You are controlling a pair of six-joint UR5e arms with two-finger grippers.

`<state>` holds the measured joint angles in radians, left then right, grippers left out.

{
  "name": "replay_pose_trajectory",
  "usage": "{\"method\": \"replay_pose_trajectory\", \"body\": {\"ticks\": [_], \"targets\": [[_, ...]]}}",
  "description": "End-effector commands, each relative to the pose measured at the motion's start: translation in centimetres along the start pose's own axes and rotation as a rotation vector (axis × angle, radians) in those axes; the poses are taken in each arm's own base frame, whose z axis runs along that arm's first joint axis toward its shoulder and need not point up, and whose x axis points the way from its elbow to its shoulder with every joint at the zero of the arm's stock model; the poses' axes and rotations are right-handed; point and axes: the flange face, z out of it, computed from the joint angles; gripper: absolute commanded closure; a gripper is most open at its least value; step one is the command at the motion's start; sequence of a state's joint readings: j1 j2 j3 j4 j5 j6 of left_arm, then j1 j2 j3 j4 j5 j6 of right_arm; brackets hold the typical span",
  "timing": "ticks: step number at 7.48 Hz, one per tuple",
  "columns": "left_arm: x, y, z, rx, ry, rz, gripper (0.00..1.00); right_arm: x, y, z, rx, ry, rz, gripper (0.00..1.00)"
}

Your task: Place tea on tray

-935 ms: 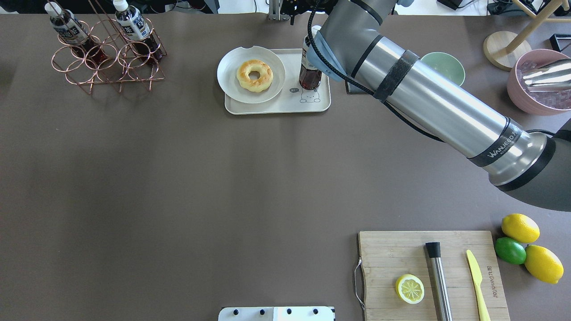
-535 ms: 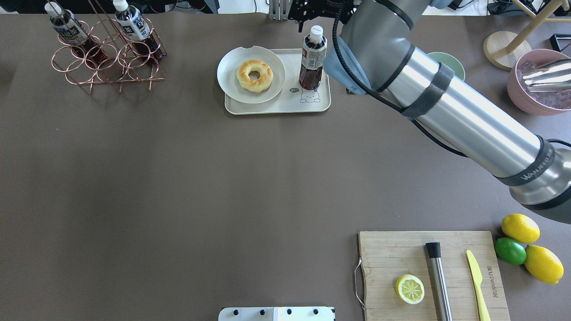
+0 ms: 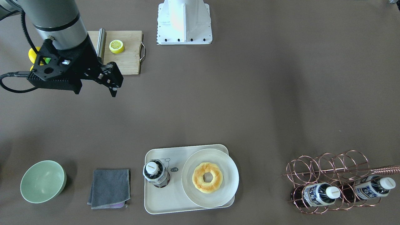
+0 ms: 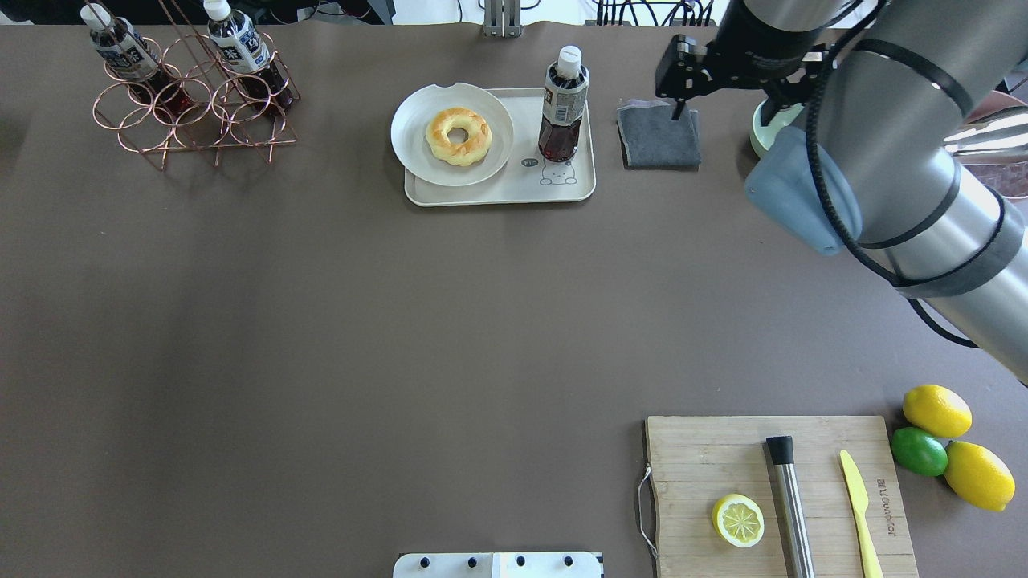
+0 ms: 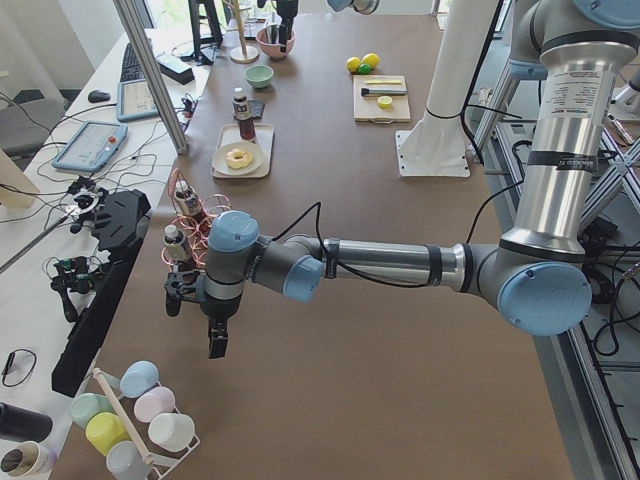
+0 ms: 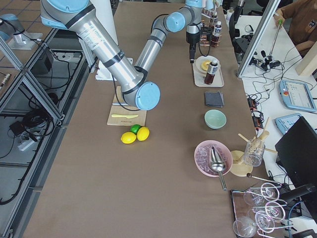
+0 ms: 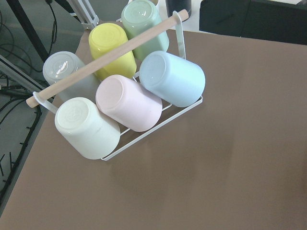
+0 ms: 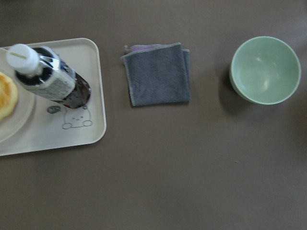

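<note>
Tea (image 4: 564, 100) stands upright on tray (image 4: 482, 195); placement judged complete. Right pincer (image 4: 679, 112) empty, jaw spread wide. Next: retreat clear of bottle.

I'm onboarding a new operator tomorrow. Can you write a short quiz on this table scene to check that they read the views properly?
1. Multiple choice: what lies on the table between the tray and the green bowl? A) a lemon half B) a grey cloth C) a yellow knife
2. True or false: the tea stands upright on the tray, next to the plate with the doughnut.
3. How many bottles sit in the copper rack?
Key: 1 B; 2 true; 3 two.
</note>
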<state>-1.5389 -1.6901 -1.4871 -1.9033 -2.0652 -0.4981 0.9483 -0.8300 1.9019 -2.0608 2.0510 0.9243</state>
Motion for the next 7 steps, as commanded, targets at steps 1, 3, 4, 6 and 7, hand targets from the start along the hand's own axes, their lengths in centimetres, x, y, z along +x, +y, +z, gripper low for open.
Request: {"method": "replay_pose_trajectory", "body": {"ticks": [1,3,4,6,7], "targets": [[-0.7,3.3,1.0,-0.166,0.195,-0.03,0.02,11.3,-1.8,1.2,-0.095,0.175,-0.121,0.0],[-0.3,3.7,-0.5,-0.179,0.211,-0.043,0.02,26.6,-2.8,3.8,-0.191,0.233,-0.277,0.0],[0.6,3.9,-1.9,-0.218,0.191,-0.074,0.02,34.5,-3.3,4.0,-0.212,0.23,-0.292,0.0],[3.0,3.8,-5.7,-0.244,0.178,-0.092,0.02,47.1,-2.5,7.2,-0.225,0.126,-0.219,0.0],[2.9,3.8,-5.7,-0.254,0.18,-0.016,0.02,52.0,-2.2,9.5,-0.201,0.073,-0.206,0.0]]}}
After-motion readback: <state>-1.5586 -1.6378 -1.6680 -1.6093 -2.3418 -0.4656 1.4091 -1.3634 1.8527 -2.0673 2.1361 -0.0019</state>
